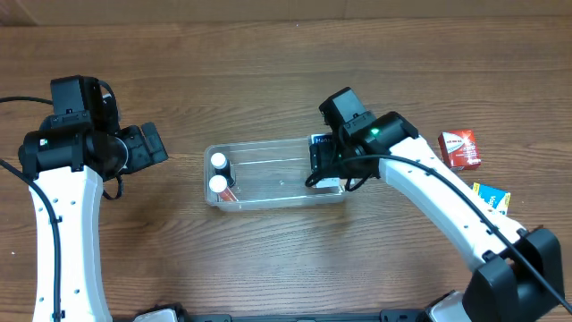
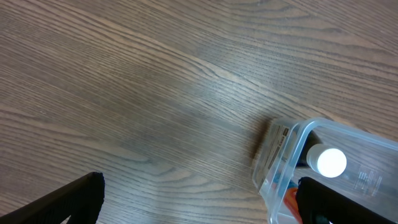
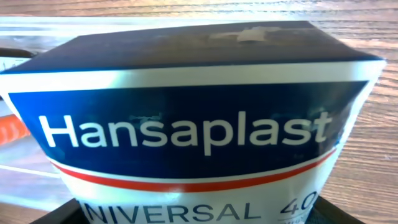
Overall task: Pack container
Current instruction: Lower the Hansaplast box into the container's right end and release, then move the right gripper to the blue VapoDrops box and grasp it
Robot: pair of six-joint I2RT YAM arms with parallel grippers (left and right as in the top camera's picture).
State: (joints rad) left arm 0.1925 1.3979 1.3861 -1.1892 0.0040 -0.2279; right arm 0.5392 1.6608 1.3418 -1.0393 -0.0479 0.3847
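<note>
The clear plastic container [image 1: 277, 176] lies at the table's middle. Two white-capped bottles [image 1: 218, 162] stand at its left end. My right gripper [image 1: 323, 163] is shut on a blue-and-white Hansaplast plaster box [image 3: 186, 124] and holds it at the container's right end; I cannot tell whether the box rests on the floor of the tub. My left gripper [image 1: 157, 143] is open and empty, just left of the container. In the left wrist view the container's corner [image 2: 280, 155] and one bottle cap [image 2: 331, 162] sit by the right finger.
A red and white box [image 1: 459, 148] lies on the wooden table at the right. A blue and yellow box [image 1: 492, 197] lies below it, near the right arm.
</note>
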